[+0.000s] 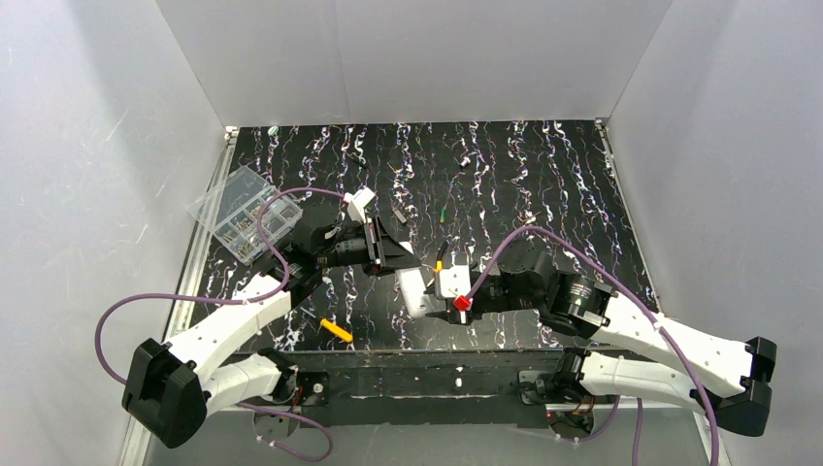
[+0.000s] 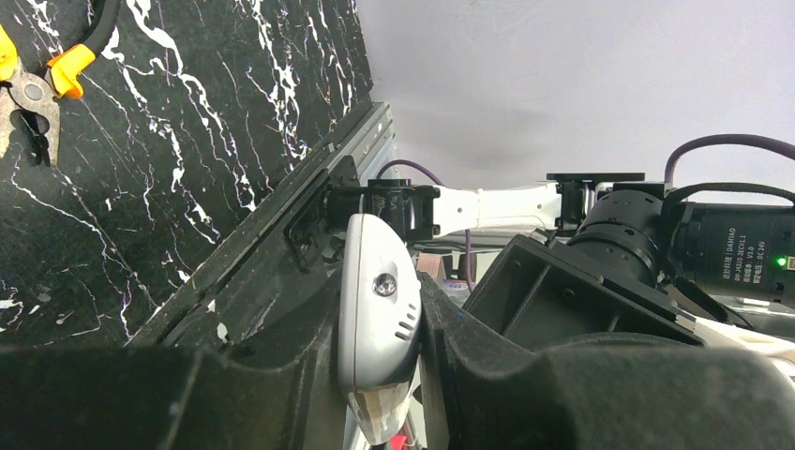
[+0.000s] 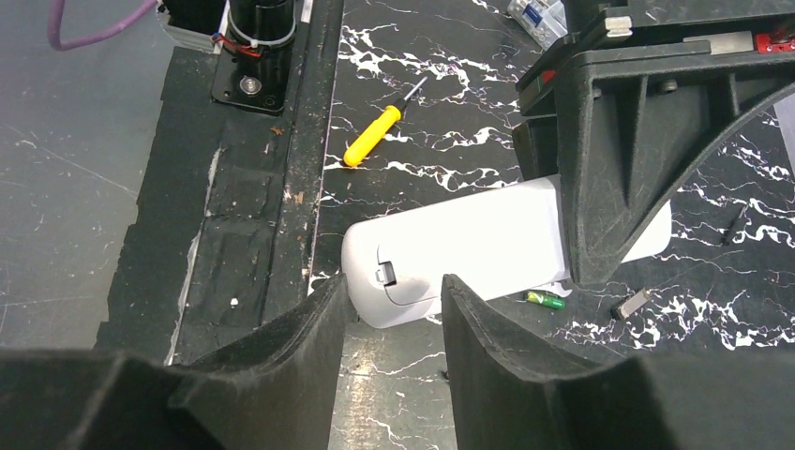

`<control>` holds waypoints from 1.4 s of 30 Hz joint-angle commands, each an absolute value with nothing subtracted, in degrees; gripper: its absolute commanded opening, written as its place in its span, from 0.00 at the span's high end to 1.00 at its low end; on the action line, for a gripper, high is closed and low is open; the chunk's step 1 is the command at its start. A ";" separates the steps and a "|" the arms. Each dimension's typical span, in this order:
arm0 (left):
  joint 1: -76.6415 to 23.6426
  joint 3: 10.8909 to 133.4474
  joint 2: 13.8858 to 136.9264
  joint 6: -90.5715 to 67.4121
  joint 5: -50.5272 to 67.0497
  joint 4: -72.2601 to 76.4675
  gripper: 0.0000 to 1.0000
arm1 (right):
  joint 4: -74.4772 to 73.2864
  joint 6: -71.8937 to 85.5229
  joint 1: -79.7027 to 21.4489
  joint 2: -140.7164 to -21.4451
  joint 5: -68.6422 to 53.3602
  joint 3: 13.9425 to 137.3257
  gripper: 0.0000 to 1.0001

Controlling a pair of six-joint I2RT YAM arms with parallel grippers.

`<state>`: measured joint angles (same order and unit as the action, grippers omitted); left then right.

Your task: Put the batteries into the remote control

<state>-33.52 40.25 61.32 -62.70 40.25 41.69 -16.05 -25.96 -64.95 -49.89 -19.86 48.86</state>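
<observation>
The white remote control is held tilted above the table near the front middle, its back turned to the right wrist view. My left gripper is shut on it, fingers pinching its sides. A small latch of the back cover shows near the rounded end. My right gripper is open, its fingertips at that rounded end, either side of the latch. One green battery lies on the table beside the remote, also a green speck from above.
A yellow-handled screwdriver lies near the front edge, left of the remote. A clear plastic parts box stands at the back left. A small grey metal bit lies past the battery. White walls enclose the table.
</observation>
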 commanded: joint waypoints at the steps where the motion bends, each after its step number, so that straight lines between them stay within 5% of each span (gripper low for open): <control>1: -33.93 41.13 60.44 -62.76 42.25 44.29 1.00 | -13.06 -26.79 -65.17 -49.83 -21.25 50.90 0.51; 42: -33.97 41.21 62.05 -63.38 42.80 46.22 1.00 | -12.54 -31.18 -65.92 -51.67 -14.16 49.66 0.57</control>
<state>-33.61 40.25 62.50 -63.22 39.97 43.09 -14.90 -29.74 -65.71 -51.51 -16.67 48.86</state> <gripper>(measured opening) 0.258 0.431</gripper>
